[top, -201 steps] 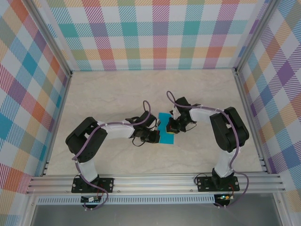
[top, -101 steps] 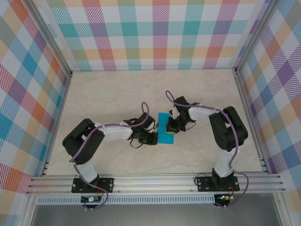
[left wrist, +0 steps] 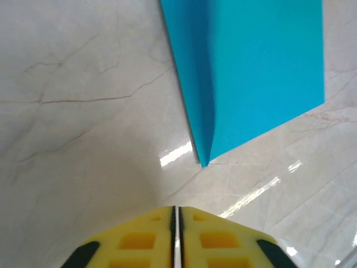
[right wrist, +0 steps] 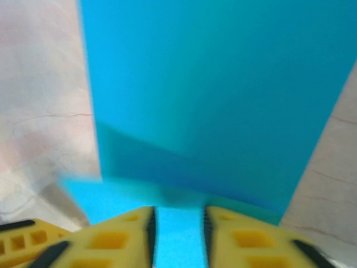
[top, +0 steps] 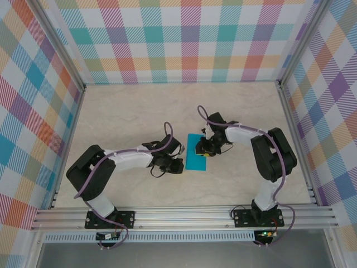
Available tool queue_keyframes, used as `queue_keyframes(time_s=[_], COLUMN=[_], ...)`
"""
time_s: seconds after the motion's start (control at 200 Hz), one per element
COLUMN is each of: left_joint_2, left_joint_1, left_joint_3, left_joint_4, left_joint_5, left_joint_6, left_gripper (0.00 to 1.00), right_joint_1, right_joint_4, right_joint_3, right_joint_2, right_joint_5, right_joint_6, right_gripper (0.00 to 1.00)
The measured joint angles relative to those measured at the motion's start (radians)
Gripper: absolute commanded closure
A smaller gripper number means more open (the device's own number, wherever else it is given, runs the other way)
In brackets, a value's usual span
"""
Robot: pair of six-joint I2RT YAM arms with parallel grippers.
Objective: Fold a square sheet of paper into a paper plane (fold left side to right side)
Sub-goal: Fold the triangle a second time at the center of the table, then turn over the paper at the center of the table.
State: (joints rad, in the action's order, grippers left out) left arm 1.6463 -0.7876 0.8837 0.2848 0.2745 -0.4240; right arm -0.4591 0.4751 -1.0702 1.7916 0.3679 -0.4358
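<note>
The square sheet of paper lies flat near the middle of the worktop, slightly askew, with a second layer doubled over along its left edge. The left gripper sits low just left of the sheet and apart from it, its jaws drawn together to a hairline slit with nothing between them. The right gripper is over the sheet's far right part, jaws a narrow way apart with teal showing in the gap; whether they touch the paper I cannot tell.
</note>
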Motion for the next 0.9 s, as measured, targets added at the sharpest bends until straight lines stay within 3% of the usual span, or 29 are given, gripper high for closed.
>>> queue_keyframes(time_s=[0.235,0.495,0.58,0.74,0.9], left_joint_2=[-0.029,0.103,0.138,0.188,0.184], left_joint_1=[0.047,0.053,0.053,0.053,0.053], left_joint_3=[0.014,0.118,0.137,0.168,0.167], left_joint_4=[-0.044,-0.143,-0.162,-0.164,-0.154], left_joint_5=[0.034,0.111,0.134,0.138,0.095], left_joint_6=[-0.066,-0.092,-0.093,-0.095,-0.083], left_gripper=[0.60,0.58,0.63,0.87,0.95], right_joint_1=[0.021,0.026,0.026,0.026,0.026], right_joint_4=[-0.012,-0.017,-0.017,-0.018,-0.044], right_joint_3=[0.071,0.230,0.263,0.291,0.291], right_joint_2=[-0.287,-0.394,-0.411,-0.454,-0.450], right_joint_5=[-0.100,-0.098,-0.097,-0.087,-0.042], right_joint_6=[-0.023,-0.063,-0.074,-0.082,-0.099], right_gripper=[0.31,0.28,0.28,0.31,0.34])
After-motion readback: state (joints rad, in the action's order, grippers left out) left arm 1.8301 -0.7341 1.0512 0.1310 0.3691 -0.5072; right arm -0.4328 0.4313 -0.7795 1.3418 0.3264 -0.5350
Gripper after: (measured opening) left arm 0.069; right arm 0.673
